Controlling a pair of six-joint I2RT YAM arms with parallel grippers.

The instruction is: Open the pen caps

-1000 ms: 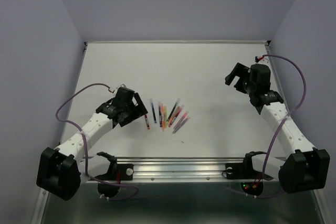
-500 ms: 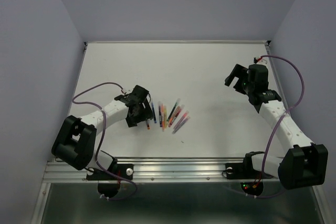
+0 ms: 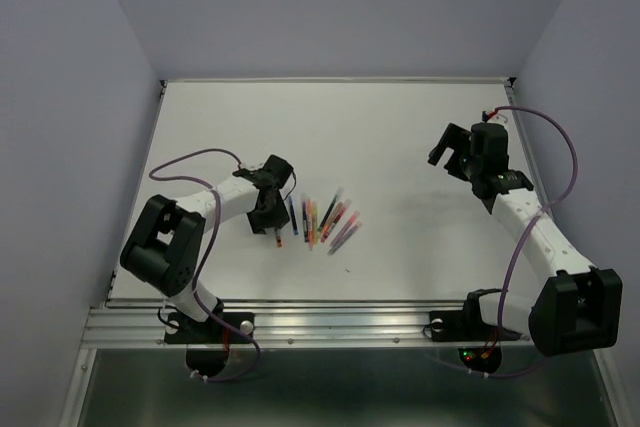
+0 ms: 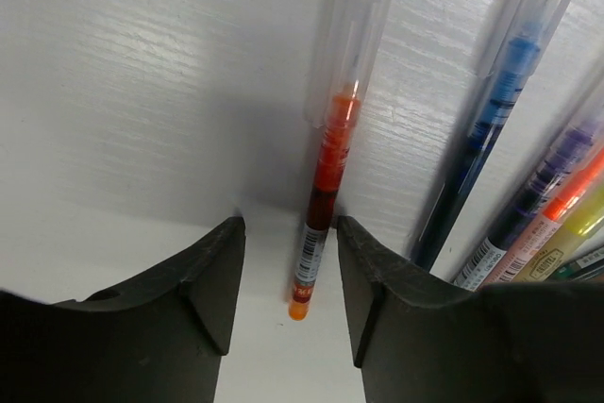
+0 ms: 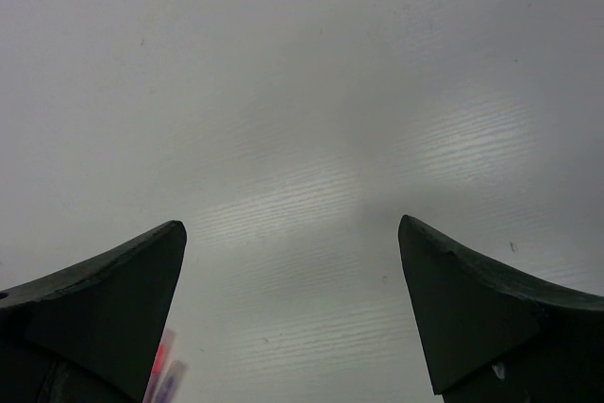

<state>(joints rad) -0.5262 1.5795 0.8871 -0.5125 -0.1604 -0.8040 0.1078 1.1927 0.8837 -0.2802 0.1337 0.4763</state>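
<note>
left arm [image 3: 215,202] reaches low, left gripper [image 4: 291,226] jaws partly apart; right arm [image 3: 530,222] raised, right gripper [image 5: 291,224] spread wide.

2 white arms [image 3: 215,202], black hands [image 3: 270,219], purple cables [image 3: 185,159]

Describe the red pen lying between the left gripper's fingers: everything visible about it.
The red pen is slim, its see-through plastic body showing dark red ink, a barcode label and an orange end plug nearest the camera. Its clear cap is on, at the far end. It lies flat on the white table, apart from the blue pen beside it. The left gripper straddles its rear half, one black finger on each side of it; whether either touches it is unclear.
</note>
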